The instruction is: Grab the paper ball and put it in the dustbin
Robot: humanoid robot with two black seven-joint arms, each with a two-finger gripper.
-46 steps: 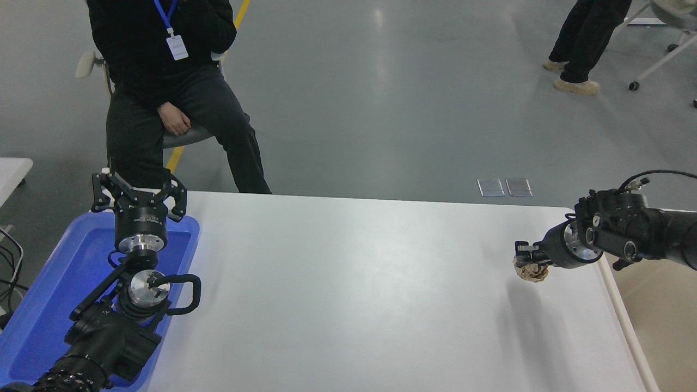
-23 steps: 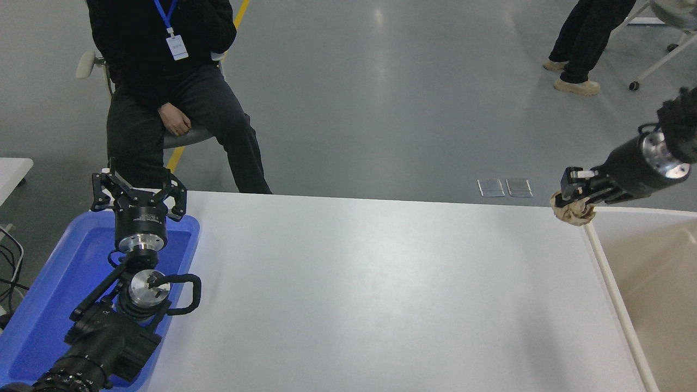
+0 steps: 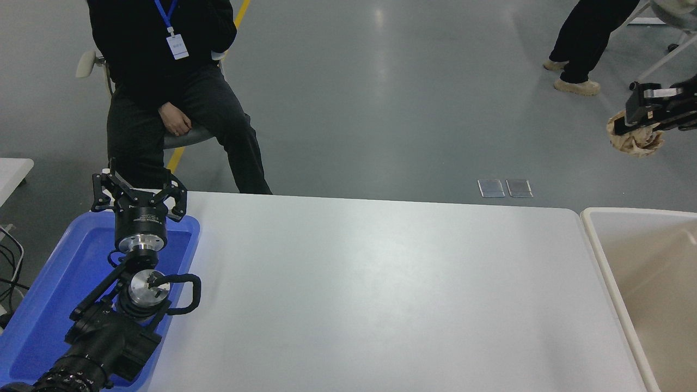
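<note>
High at the right edge of the head view, the right gripper [image 3: 634, 128] is clamped on the paper ball [image 3: 635, 140], which hangs under the fingers in the air, above the level of the table [image 3: 381, 283] and over the floor beyond its far right corner. The dustbin [image 3: 599, 261] stands against the table's right end, its pale rim and cream inside showing below the ball.

The ball looks light and soft, crumpled paper that gives under a squeeze and should not slip; a hold across its middle, as now, seems enough, and a drop will not hurt it.

At the lower left, the left gripper [image 3: 139, 197] is parked over the blue tray [image 3: 49, 294], its fingers spread and holding nothing.
</note>
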